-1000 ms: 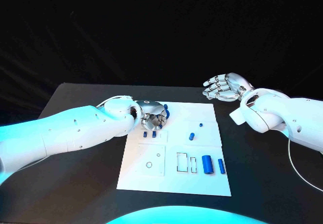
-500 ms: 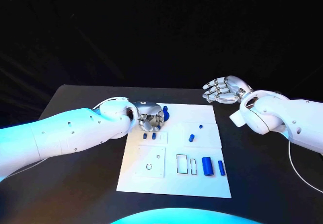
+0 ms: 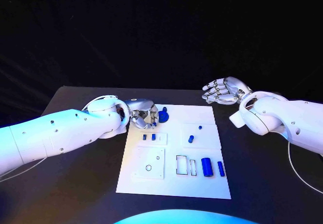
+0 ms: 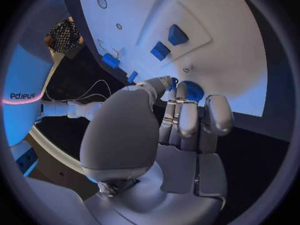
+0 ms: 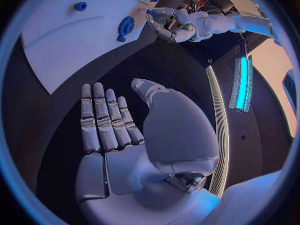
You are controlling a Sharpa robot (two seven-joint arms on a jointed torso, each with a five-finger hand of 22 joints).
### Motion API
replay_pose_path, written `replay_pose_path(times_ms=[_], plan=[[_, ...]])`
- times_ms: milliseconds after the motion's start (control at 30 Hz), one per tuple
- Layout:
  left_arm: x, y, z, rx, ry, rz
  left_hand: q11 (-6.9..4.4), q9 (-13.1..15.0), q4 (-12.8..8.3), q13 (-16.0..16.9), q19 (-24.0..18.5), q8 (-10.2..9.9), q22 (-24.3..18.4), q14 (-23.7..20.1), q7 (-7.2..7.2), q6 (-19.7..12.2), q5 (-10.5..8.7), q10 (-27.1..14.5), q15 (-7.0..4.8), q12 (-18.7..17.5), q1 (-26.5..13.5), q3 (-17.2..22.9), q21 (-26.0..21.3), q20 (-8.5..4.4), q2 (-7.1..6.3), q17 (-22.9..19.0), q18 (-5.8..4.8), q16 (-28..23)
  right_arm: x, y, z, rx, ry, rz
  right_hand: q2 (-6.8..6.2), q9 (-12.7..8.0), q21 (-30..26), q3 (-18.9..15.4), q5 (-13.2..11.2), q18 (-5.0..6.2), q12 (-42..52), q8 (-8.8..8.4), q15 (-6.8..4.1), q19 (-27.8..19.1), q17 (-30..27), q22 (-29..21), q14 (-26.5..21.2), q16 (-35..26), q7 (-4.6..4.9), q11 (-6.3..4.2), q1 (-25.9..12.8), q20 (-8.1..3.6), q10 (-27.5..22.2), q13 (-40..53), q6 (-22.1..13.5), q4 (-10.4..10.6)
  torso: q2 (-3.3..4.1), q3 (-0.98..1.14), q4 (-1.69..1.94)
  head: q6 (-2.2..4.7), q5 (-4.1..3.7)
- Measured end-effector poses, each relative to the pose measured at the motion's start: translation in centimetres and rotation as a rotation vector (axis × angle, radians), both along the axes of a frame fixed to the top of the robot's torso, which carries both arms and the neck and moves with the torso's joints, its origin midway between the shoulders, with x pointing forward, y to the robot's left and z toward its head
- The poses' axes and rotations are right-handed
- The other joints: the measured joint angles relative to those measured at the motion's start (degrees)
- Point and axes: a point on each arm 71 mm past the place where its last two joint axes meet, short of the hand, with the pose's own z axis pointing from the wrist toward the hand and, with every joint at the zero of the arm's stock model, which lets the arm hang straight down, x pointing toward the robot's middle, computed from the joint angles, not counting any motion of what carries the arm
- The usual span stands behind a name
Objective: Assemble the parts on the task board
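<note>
At the far left corner of the task board point(image 3: 202, 149), my left hand point(image 3: 143, 116) has drawn back to the left and up over the last second, and the round blue part point(image 3: 164, 115) now shows more plainly at its fingertips. From the left wrist view the fingers point(image 4: 187, 120) are curled with tips touching or just beside that round part point(image 4: 190, 91); thumb and finger pinch another, small blue piece. My reading: the hand is holding this piece beside the round part, and nothing yet shows it finished. My right hand point(image 3: 223, 89) holds nothing, fingers loosely apart, hovering off the board's far right corner, just where it was a second ago; the right wrist view shows its palm point(image 5: 112, 135) bare. Elsewhere on the board: two small blue blocks point(image 3: 149, 137) just nearside of the left hand, a small blue peg point(image 3: 191, 138) mid-board, two blue cylinders point(image 3: 212, 167) lying at the near right beside empty rectangular slots point(image 3: 185, 164). The blocks sit close under the left wrist and could be knocked on withdrawal.
</note>
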Motion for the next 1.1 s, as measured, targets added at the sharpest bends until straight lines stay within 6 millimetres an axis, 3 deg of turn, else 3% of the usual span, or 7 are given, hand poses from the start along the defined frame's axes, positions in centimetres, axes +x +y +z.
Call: replay_pose_path(times_ms=[433, 1100], plan=[[0.2, 1.1, -0.2, -0.002, 0.028, 0.043, 0.00, 0.0, -0.2, 0.0, 0.0, 0.0, 0.0, 0.0, 0.00, 0.0, 0.00, 0.0, 0.00, -0.2, -0.2, -0.2, 0.0, 0.00, -0.22, -0.1, 0.00, 0.0, 0.0, -0.1, 0.0, -0.001, 0.001, -0.002, 0.00, 0.0, 0.0, 0.0, 0.0, 0.00, 0.0, 0.00, 0.00, 0.0, 0.0, 0.0, 0.0, 0.0, 0.00, 0.00, 0.0, 0.00, 0.0, 0.0, 0.0, 0.0, 0.04, -0.03, 0.01, -0.05, 0.19], [0.6, 1.0, -1.2, 0.032, 0.069, 0.052, 0.01, -0.1, -0.2, 0.0, 0.0, -0.2, -0.1, 0.0, 0.00, 0.0, 0.00, 0.0, 0.00, -0.2, -0.4, -0.2, 0.0, 0.00, 0.00, -0.4, 0.00, 0.0, 0.0, 0.0, 0.0, -0.001, 0.001, -0.001, 0.00, -0.1, 0.0, 0.0, 0.0, 0.00, 0.0, 0.00, -0.22, 0.0, -0.1, -0.3, 0.2, 0.0, 0.03, 0.00, 0.0, 0.00, 0.0, 0.0, 0.4, 0.0, 0.07, -0.01, -0.06, -0.49, 0.27]])
